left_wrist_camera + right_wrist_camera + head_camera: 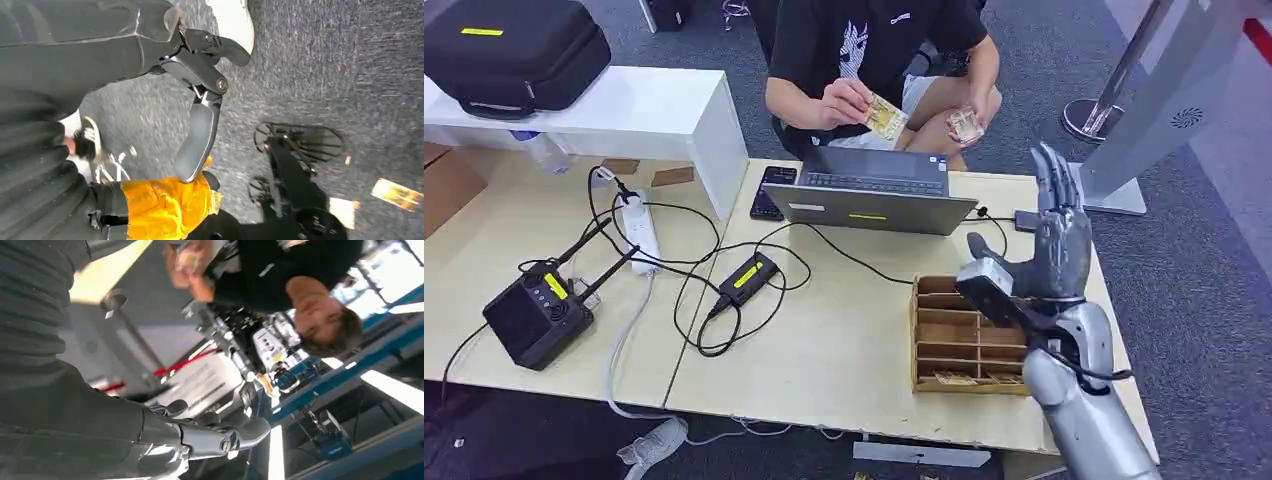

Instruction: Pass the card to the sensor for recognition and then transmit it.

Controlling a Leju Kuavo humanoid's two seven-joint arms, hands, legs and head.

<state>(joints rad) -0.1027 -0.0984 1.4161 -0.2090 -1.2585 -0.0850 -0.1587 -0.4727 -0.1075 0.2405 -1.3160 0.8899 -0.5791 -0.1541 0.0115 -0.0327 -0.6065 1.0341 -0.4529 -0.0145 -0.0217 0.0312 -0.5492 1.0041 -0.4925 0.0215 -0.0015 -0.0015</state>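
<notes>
Well beyond right hand [1056, 240]: person's card [885, 117]

right hand [1054, 235] raised, fingers [1052, 180] spread

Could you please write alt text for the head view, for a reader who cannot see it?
The robot's right hand is raised, open and empty, above a wooden card rack on a pale table. Across the table, behind a laptop, a seated person holds a card in one hand and more cards in the other.

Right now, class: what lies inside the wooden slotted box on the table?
In the wooden box, cards lie in the nearest row; other visible slots look empty. The right hand and arm hide its right side.
</notes>
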